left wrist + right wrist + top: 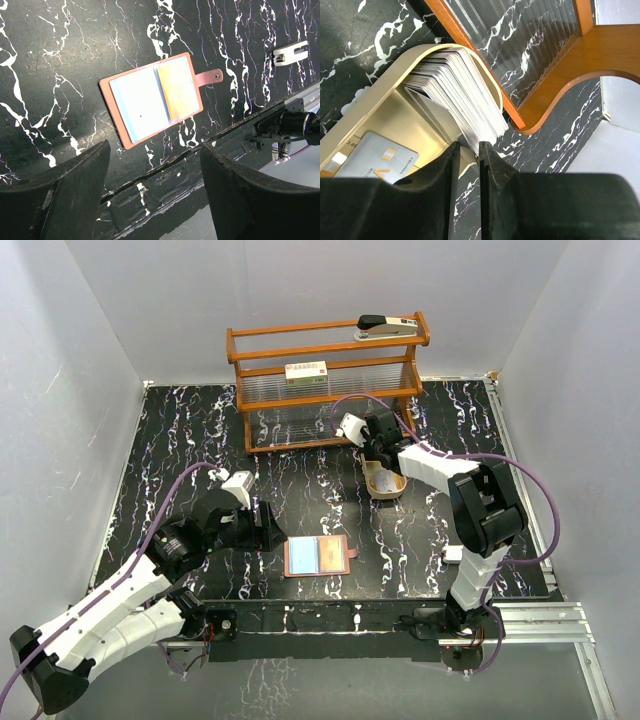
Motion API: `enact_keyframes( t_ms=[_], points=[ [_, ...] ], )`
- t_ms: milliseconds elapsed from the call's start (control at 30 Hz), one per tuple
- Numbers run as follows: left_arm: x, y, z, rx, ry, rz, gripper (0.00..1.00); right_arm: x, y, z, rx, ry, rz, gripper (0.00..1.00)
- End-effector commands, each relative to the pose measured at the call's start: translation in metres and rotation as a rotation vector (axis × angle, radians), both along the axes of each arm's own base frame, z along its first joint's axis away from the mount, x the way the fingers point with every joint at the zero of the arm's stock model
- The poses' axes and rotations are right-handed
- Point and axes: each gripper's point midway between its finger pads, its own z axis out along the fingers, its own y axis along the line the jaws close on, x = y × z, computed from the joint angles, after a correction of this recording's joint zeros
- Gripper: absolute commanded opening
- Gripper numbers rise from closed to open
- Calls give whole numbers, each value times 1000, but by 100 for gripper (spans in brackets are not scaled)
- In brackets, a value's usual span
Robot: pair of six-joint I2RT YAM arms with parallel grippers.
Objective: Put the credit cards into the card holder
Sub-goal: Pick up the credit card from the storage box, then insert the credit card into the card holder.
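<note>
L tool (155, 150) jaws wide apart, above table (50, 75) nr its front edge; card holder (152, 100) lies open flat just beyond; R tool (468, 150) jaws almost together at rim of oval tray (380, 80), can't tell if pinching anything; credit cards (455, 90) stacked on edge inside tray.
</note>
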Motion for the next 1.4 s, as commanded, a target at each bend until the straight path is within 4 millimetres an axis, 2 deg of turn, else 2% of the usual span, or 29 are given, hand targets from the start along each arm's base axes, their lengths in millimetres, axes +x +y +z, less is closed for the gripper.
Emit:
enact_keyframes(
  t_ms=[0, 67, 200, 367, 600, 733, 867, 967, 1033, 1167, 1233, 1300, 1367],
  points=[
    [0, 0, 0, -4, -1, -4, 71, 18, 5, 62, 90, -139, -22, 4],
    [0, 0, 0, -4, -3, -2, 71, 10, 8, 61, 112, -107, -16, 0],
    [1, 0, -2, 5, 3, 0, 71, -12, 13, 65, 136, -58, 12, 0],
    [1, 1, -4, 14, 13, 5, 71, -38, 26, 90, 213, -33, 17, 0],
    [-3, -2, -17, 29, 87, 15, 68, -79, 44, 131, 481, 28, -89, 0],
    [-6, -6, -26, 24, 137, 17, 66, -114, 68, 155, 670, 46, -138, 0],
    [-10, -9, -30, 14, 180, 15, 61, -142, 74, 172, 876, 98, -275, 0],
    [-12, -11, -32, 9, 200, 15, 58, -166, 85, 175, 1034, 205, -343, 0],
    [-13, -13, -32, 3, 210, 11, 54, -186, 96, 168, 1124, 311, -368, 0],
    [-14, -15, -31, -14, 218, 16, 40, -217, 114, 160, 1274, 491, -419, 0],
    [-15, -15, -32, -21, 225, 23, 38, -230, 122, 155, 1332, 563, -436, 0],
    [-16, -14, -35, -24, 233, 31, 37, -240, 125, 144, 1371, 646, -512, 0],
    [-17, -14, -40, -25, 244, 38, 30, -252, 136, 132, 1391, 760, -512, 0]
  ],
)
